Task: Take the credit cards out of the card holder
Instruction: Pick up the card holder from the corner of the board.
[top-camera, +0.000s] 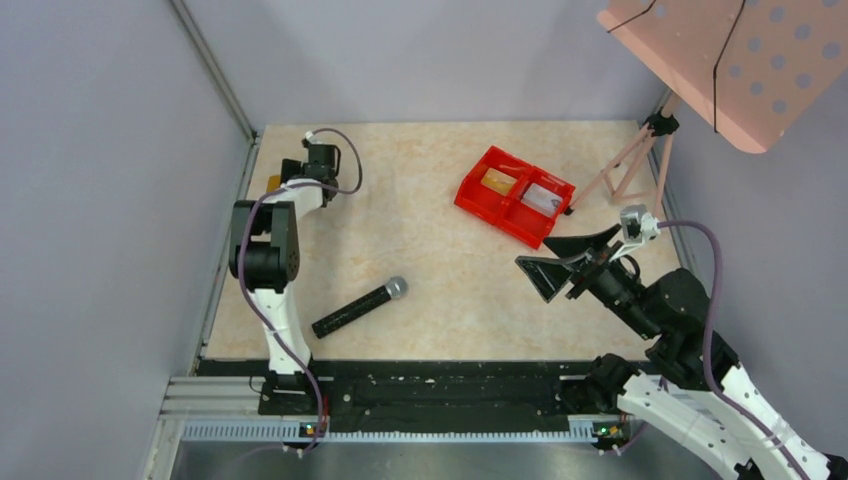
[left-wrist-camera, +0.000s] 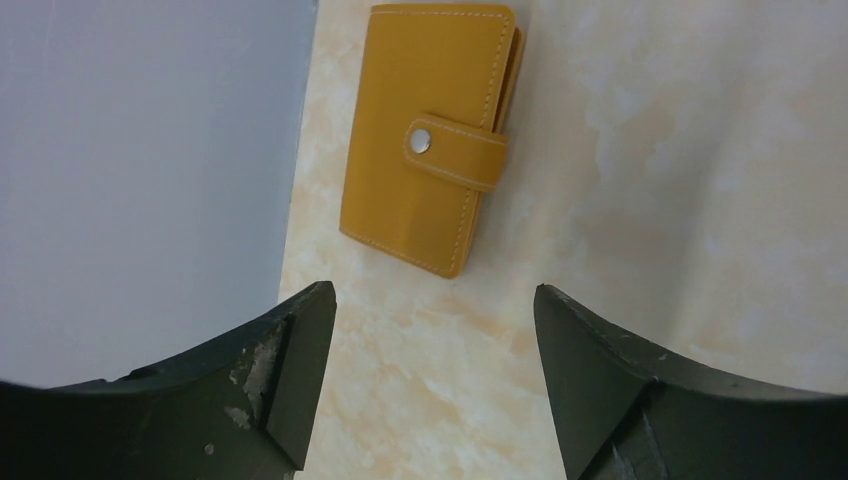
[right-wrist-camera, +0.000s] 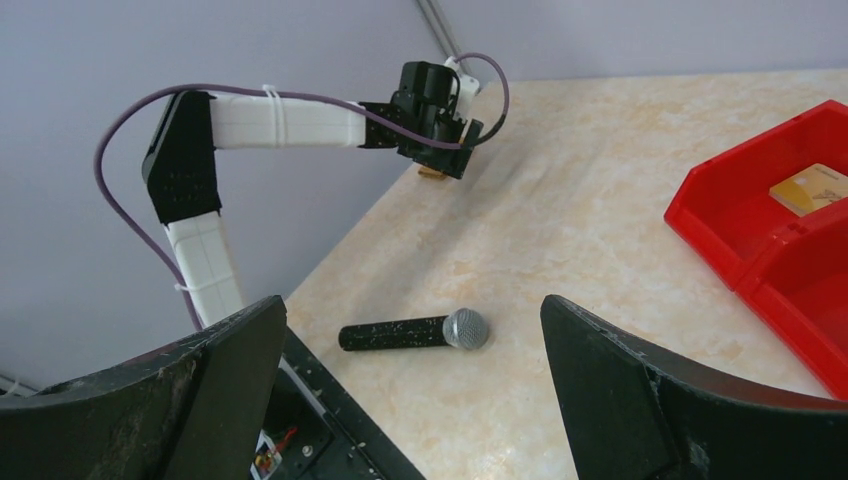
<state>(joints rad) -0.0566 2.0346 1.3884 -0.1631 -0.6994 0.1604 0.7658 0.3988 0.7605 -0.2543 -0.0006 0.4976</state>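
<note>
Card holder (left-wrist-camera: 425, 135) lies snapped shut near wide-spread left pincer (left-wrist-camera: 432, 312); right pincer (right-wrist-camera: 412, 318) gapes empty.

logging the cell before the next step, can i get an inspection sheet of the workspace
surface: beige marbled tabletop
job's things: card holder closed, tab snapped, at far left edge; gold card and pale card in separate compartments of the red tray
clutter: microphone lying flat, left of centre
hands: left hand open over the holder, not touching; right hand open, empty
cables: purple cable along each arm
surroundings: grey walls; pink perforated board on a tripod
</note>
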